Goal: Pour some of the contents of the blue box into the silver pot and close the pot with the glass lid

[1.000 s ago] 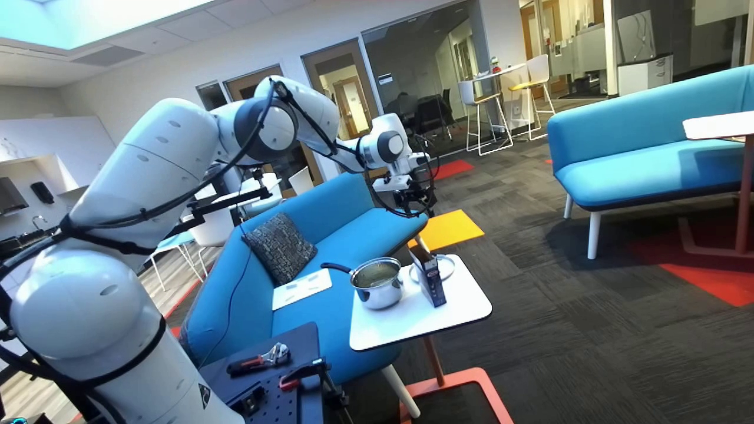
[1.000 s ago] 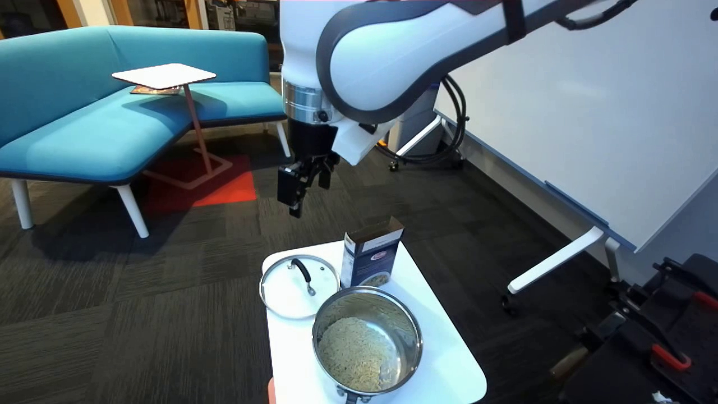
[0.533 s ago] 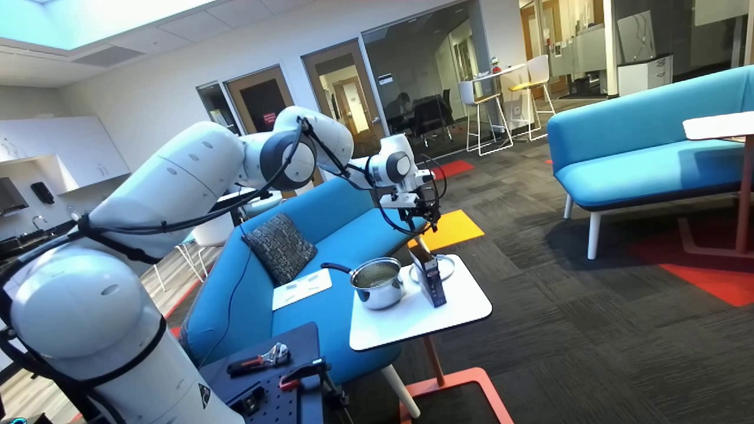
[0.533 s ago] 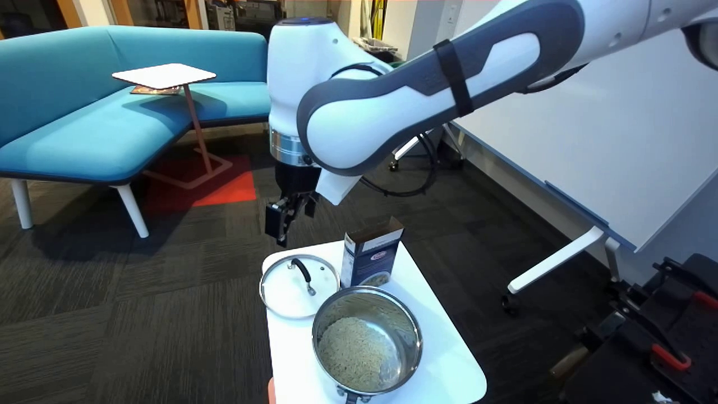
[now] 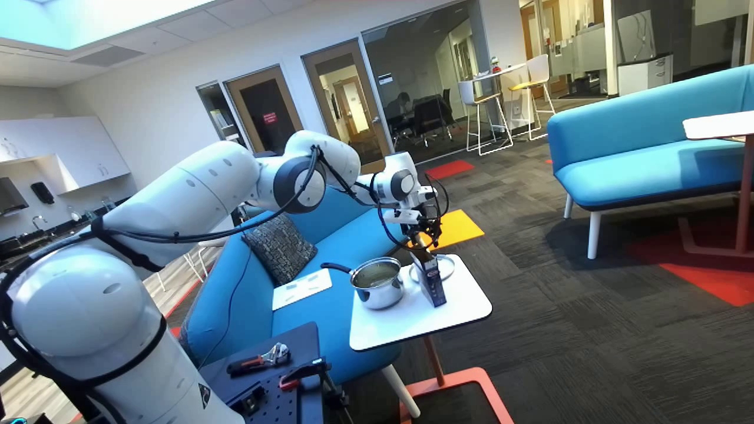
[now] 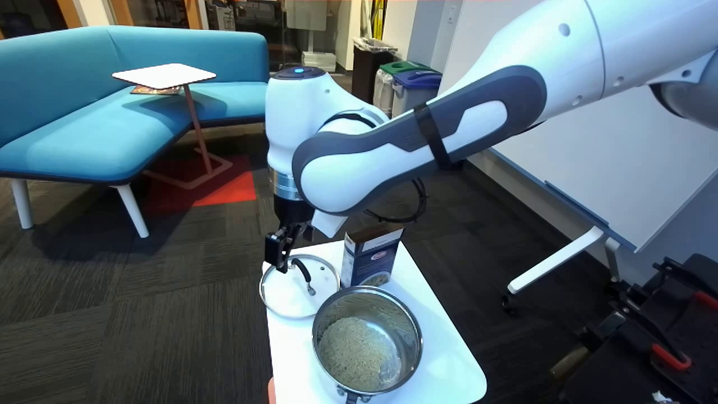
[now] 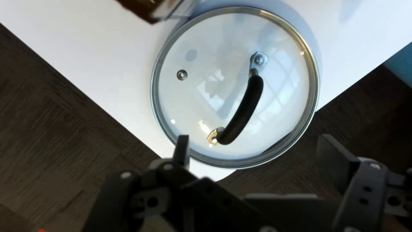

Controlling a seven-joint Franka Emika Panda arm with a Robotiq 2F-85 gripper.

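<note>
claw (image 7: 256, 149), jaws apart, the glass lid (image 7: 235, 87) near and below

Uncovered pot (image 5: 382, 296), glass lid (image 7: 234, 87) beside blue box (image 6: 373, 259)

Blue couch (image 5: 349, 240): grey pillow (image 5: 280, 247) against its backrest; flat white rectangle (image 5: 302, 290) on the seat, identity unclear from here. Dark bench (image 5: 301, 341) near it, adjustable wrench (image 5: 254, 361) lying on top. Second couch (image 6: 84, 134), also blue, white-topped side table (image 6: 164, 76) standing at it, foot over a red carpet tile (image 6: 235, 185). Wheeled whiteboard (image 6: 617, 163). Green-lidded bin (image 6: 399, 67) just beside a blue-lidded bin (image 6: 419, 79). Farther off: high table (image 5: 499, 72), white chairs (image 5: 537, 69) near it. Yellow carpet tile (image 5: 462, 227) near the first couch.
</note>
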